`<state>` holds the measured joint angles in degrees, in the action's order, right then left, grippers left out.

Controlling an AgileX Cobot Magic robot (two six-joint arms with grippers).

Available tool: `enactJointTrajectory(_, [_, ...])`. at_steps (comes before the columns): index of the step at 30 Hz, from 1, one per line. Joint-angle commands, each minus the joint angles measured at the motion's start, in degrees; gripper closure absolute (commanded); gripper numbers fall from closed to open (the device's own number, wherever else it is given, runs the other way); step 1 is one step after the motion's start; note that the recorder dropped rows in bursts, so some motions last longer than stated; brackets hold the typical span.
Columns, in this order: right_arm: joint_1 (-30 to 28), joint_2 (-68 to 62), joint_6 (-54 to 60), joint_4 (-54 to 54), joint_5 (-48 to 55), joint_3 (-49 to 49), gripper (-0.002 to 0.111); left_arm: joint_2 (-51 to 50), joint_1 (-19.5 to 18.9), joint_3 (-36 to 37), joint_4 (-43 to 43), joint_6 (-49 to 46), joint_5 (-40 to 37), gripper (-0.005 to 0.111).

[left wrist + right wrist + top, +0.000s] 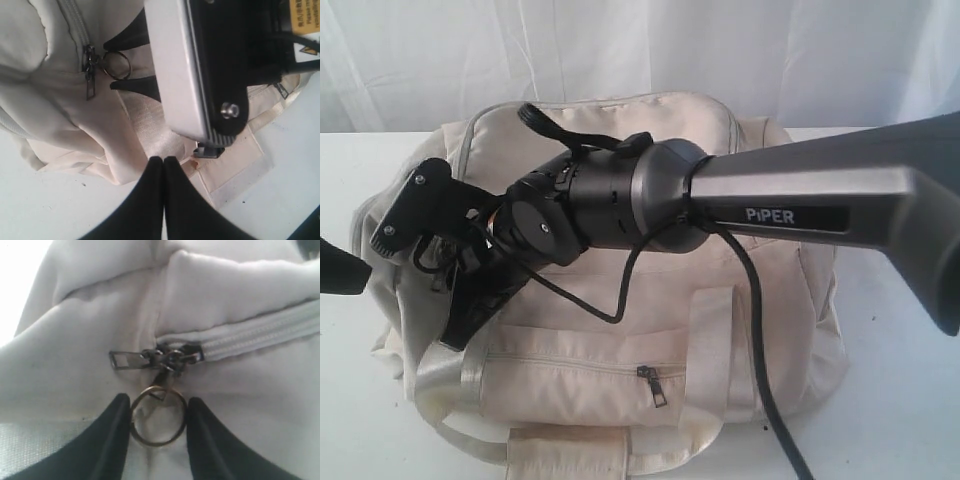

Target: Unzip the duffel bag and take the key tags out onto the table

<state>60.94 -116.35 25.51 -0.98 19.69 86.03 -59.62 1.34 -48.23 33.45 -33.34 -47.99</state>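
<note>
The cream duffel bag (620, 340) (60, 110) (225, 300) lies zipped on the white table (900, 400). At its left end a grey zipper slider (170, 356) (90, 60) carries a brass ring (159, 415) (116, 65). My right gripper (159, 412) (460, 325) reaches across the bag, and its black fingers press on both sides of that ring. My left gripper (163, 159) (340, 265) hovers just off the bag's left end, shut with nothing in it. The key tags are out of sight.
The right arm (800, 190) and its cable (760, 340) stretch over the top of the bag. A zipped front pocket (655, 385) and shiny webbing handles (710, 340) face the front. A white curtain (640, 50) hangs behind.
</note>
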Motion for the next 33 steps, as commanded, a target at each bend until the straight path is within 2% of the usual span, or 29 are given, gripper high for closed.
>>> enactJointTrajectory(1, [-0.4,3.7,0.2,2.9,1.3,-0.1,0.108,0.2,0.1,0.3,1.6,-0.1,-1.2,0.107])
enactJointTrajectory(10, [-0.7,6.8,-0.2,8.4,-0.1,0.0,0.108,0.2,0.1,0.3,1.6,-1.4,-1.2,0.107])
enactJointTrajectory(17, [-4.8,6.0,-4.9,8.7,-5.9,0.8,0.108,0.2,0.1,3.5,2.6,-1.4,1.2,0.107])
enactJointTrajectory(25, [-6.2,1.3,-4.6,9.8,-5.0,8.1,0.108,0.2,0.1,6.3,6.9,-5.2,8.9,0.107])
enactJointTrajectory(33, [-7.9,-5.6,-4.8,12.0,-1.1,19.6,0.108,0.2,0.1,7.2,12.0,-13.2,11.3,0.107])
